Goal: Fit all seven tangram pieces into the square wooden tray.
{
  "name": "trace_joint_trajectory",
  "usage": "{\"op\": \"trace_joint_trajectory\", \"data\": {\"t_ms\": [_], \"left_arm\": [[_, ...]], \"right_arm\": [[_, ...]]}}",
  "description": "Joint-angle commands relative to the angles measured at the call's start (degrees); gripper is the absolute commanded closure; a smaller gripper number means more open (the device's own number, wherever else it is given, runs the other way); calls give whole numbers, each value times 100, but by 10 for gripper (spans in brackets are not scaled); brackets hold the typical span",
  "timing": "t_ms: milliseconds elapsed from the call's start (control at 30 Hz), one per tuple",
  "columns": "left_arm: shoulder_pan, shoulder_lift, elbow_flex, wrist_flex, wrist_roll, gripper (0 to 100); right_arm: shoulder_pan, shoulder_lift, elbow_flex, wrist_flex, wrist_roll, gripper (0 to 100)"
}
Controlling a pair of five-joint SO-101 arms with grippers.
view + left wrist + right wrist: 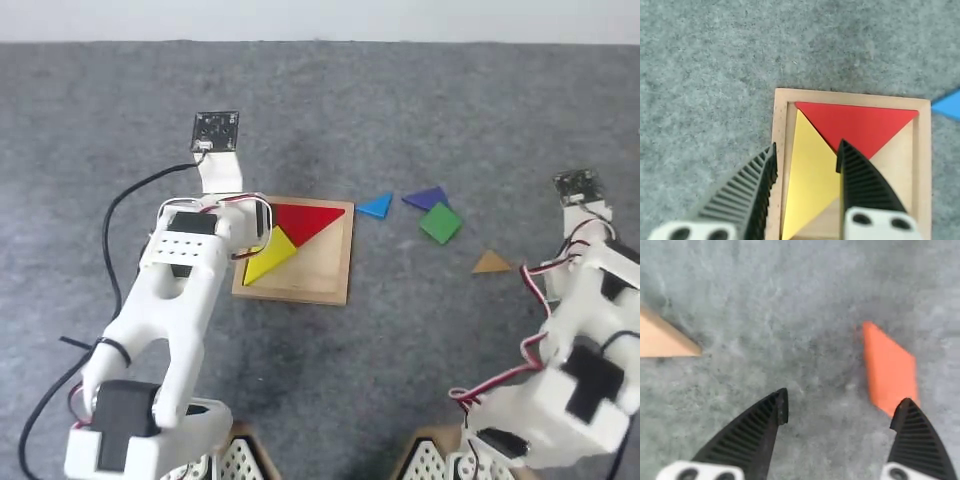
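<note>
Wooden tray [320, 272] sits on the grey surface [420, 110], holding a red triangle [308, 220] and a yellow triangle [270, 258] edge to edge. The left tool [807, 147] hangs open over the yellow triangle. A blue triangle [376, 206], purple piece [426, 197], green square [440, 222] and tan triangle [490, 263] lie outside the tray. The right tool [844, 399] is open above the surface, beside an orange piece [888, 369].
</note>
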Motion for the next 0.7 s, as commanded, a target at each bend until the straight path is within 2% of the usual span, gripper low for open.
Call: {"op": "trace_joint_trajectory", "data": {"t_ms": [0, 67, 167, 267, 400, 667], "left_arm": [[35, -35, -57, -26, -44, 812], [35, -35, -57, -26, -44, 812], [35, -35, -57, -26, -44, 813], [35, -35, -75, -35, -44, 813], [70, -35, -84, -35, -44, 813], [211, -26, -57, -35, -44, 813]], "right_arm": [[4, 804, -765, -4, 185, 674], [-13, 1455, -1310, 444, 211, 674], [-171, 2132, -1846, 1077, 651, 674], [-462, 2193, -1547, 945, 853, 674], [-514, 1701, -1020, 699, 1090, 674], [-813, 286, 316, 1138, 2066, 674]]}}
